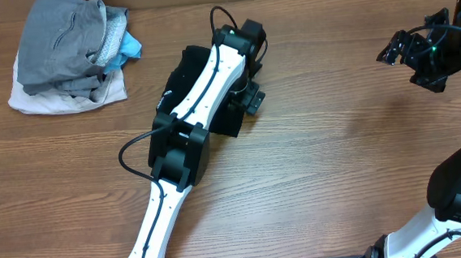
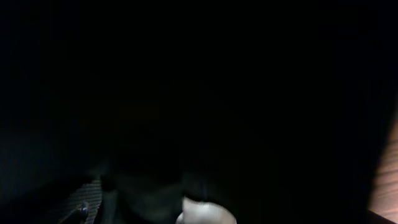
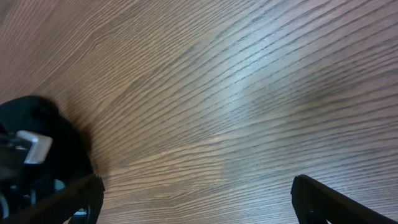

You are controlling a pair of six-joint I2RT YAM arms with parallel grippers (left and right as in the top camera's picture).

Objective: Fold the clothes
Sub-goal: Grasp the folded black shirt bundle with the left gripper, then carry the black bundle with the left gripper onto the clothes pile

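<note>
Most of the black garment (image 1: 176,77) was hidden from us: in the overhead view it lay bunched on the table (image 1: 314,164) a little left of the middle, with the left arm (image 1: 202,78) stretched straight across it, so that only dark margins showed on either side of the white link. The left gripper (image 1: 249,97) was down at the garment's right edge, and we could not tell whether its jaws were parted or clenched. Its own wrist view gave us almost nothing but blackness, with a sliver of wood (image 2: 387,177) at the right border and a pale blurred shape at the bottom that we could not identify. The right gripper (image 1: 396,50) hung well apart, near the table's right edge. From its wrist camera its fingers (image 3: 68,199) stood wide apart, released and grasping nothing, both cut off by the lower border. A dark mass (image 3: 37,143) at that view's left edge was too cropped for us to name. A broad stretch of bare wood lay between the garment and the right gripper. A pile of folded garments (image 1: 66,51), grey, white and light blue, sat near the far left corner, apart from the black one. A small white mark showed on the garment's left side, too tiny for us to read.
</note>
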